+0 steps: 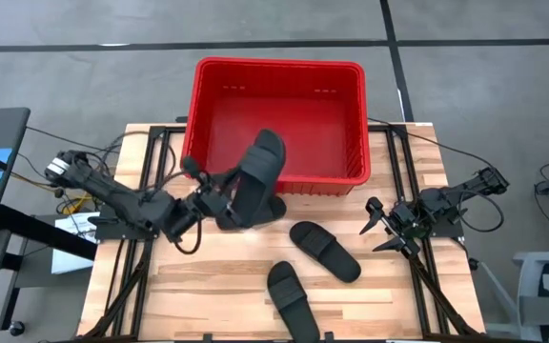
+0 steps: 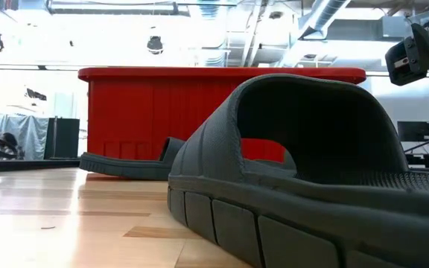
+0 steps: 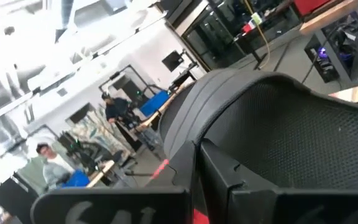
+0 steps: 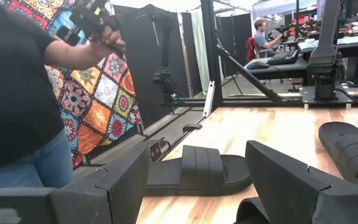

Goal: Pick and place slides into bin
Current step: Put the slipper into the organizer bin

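Observation:
The red bin (image 1: 279, 71) stands at the table's far middle. My left gripper (image 1: 223, 202) is shut on one black slide (image 1: 258, 171), held up over the bin's near rim. Another slide (image 2: 125, 164) lies flat in front of the bin's near wall. Two more lie on their soles on the near part of the table: one (image 1: 325, 251) right of centre and one (image 1: 293, 297) at the near edge, which fills the low view (image 2: 311, 186). My right gripper (image 1: 381, 229) waits open at the table's right side, with nothing between its fingers (image 4: 135, 180). My left gripper pinches the slide at its side edge, by the strap, coming level from the table's left. In the left wrist view a dark finger (image 3: 219, 171) lies against the sole beside the strap (image 3: 229, 99). The slide is lifted clear and tilted, its far end (image 1: 273, 145) over the bin.
A person in a black top and jeans (image 4: 17, 99) stands close beside the table, seen in the right wrist view. Cables and frame rails run along both table sides (image 1: 146, 162). Bare wood (image 1: 198, 276) lies at the near left.

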